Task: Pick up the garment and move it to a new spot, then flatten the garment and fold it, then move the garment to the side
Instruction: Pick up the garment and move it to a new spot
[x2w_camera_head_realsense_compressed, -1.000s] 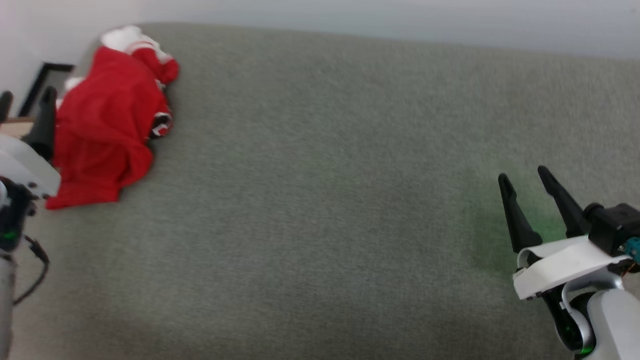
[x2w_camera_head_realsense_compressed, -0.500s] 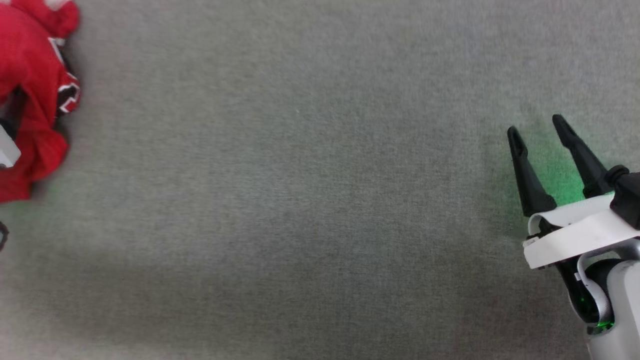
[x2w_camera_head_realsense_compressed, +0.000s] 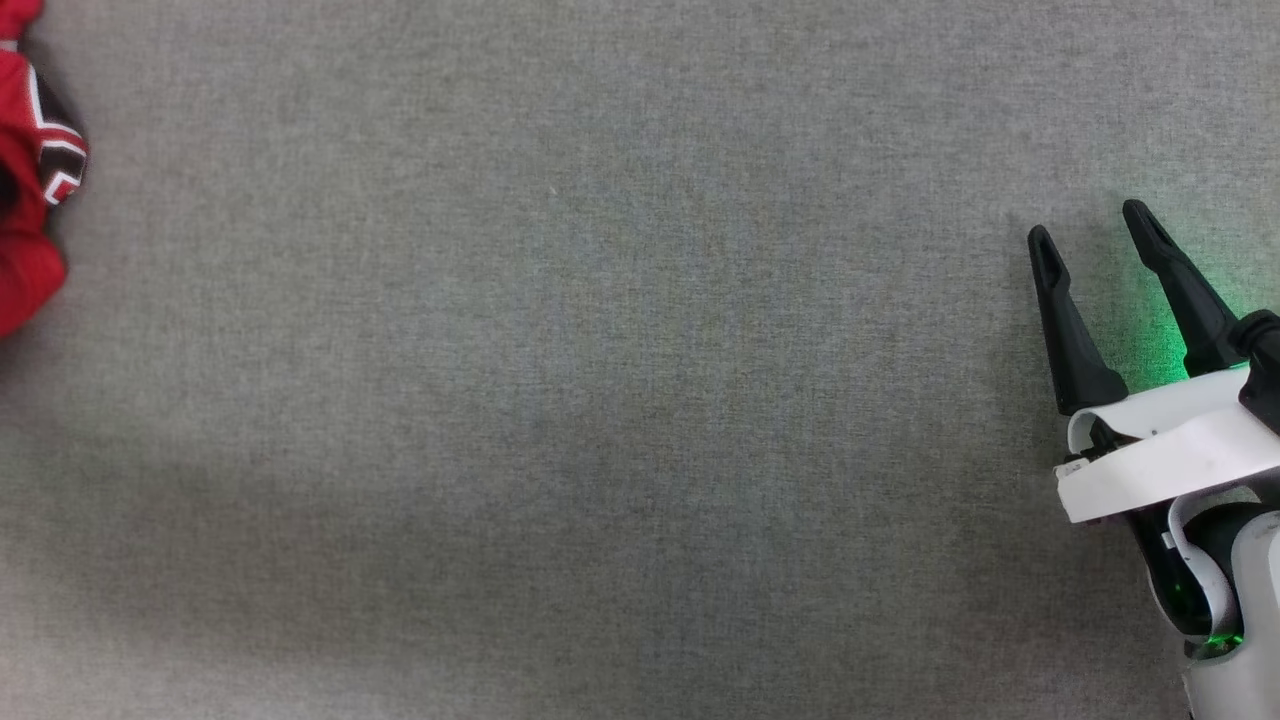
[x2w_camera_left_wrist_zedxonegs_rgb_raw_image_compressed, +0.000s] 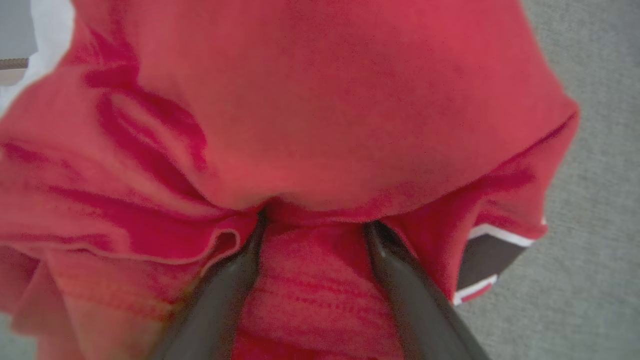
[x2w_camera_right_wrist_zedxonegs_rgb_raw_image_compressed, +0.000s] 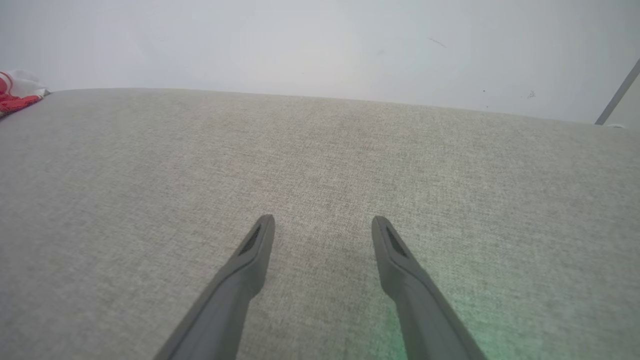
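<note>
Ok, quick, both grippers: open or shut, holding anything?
Left gripper: open, fingertips pushed into the garment, not clamped on it.
Right gripper: open, empty, above the grey surface.

You have one red shirt (x2w_camera_head_realsense_compressed: 30, 200) to count, one grey table (x2w_camera_head_realsense_compressed: 600, 400), and two claws: the left claw (x2w_camera_left_wrist_zedxonegs_rgb_raw_image_compressed: 316, 220) and the right claw (x2w_camera_head_realsense_compressed: 1088, 220). Each claw shows you two dark fingers (x2w_camera_right_wrist_zedxonegs_rgb_raw_image_compressed: 250, 260), which makes four fingers in all. Add to your tally one pale wall (x2w_camera_right_wrist_zedxonegs_rgb_raw_image_compressed: 320, 40) and one thin dark rod (x2w_camera_right_wrist_zedxonegs_rgb_raw_image_compressed: 617, 95).
</note>
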